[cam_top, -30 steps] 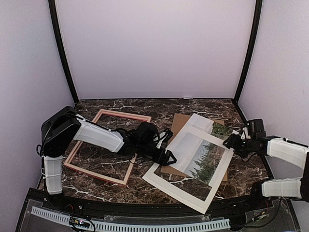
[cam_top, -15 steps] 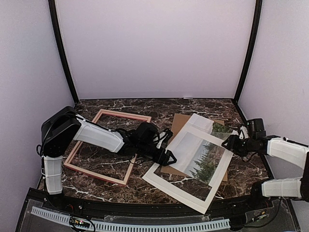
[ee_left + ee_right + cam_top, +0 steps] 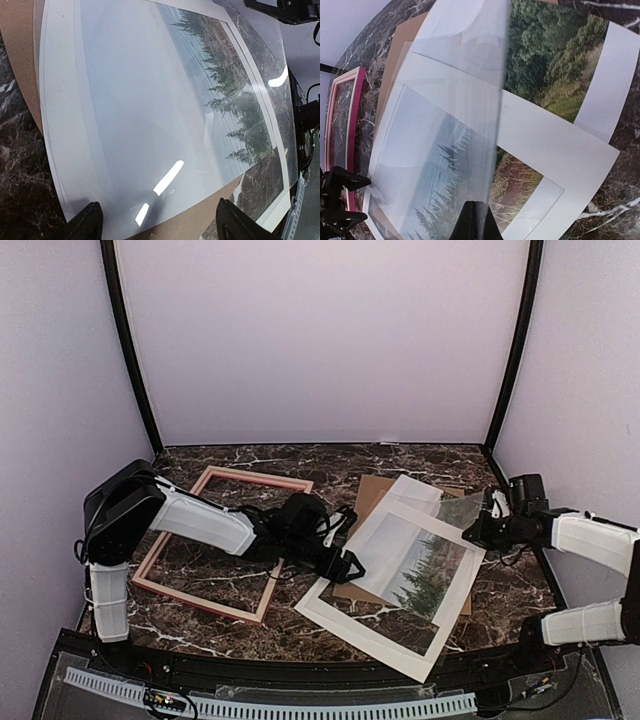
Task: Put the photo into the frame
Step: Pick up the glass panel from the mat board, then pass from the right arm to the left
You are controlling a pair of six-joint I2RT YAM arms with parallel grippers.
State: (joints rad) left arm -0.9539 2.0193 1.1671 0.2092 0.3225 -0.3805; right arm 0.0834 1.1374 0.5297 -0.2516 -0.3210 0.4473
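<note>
A glossy, transparent clear sheet (image 3: 165, 125), seemingly plastic, is marked by bright glare streaks. The photo (image 3: 555, 65) is seen as smooth paper, the mat (image 3: 345, 623) as matt white card, the backing board (image 3: 372, 490) as dull brown cardboard, the frame (image 3: 252, 480) as painted wood, the tabletop (image 3: 500, 590) as polished veined stone.

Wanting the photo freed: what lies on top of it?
The white mat and a clear sheet, pinched by the right fingers, overlie the photo; its strips beneath the mat are hidden.
</note>
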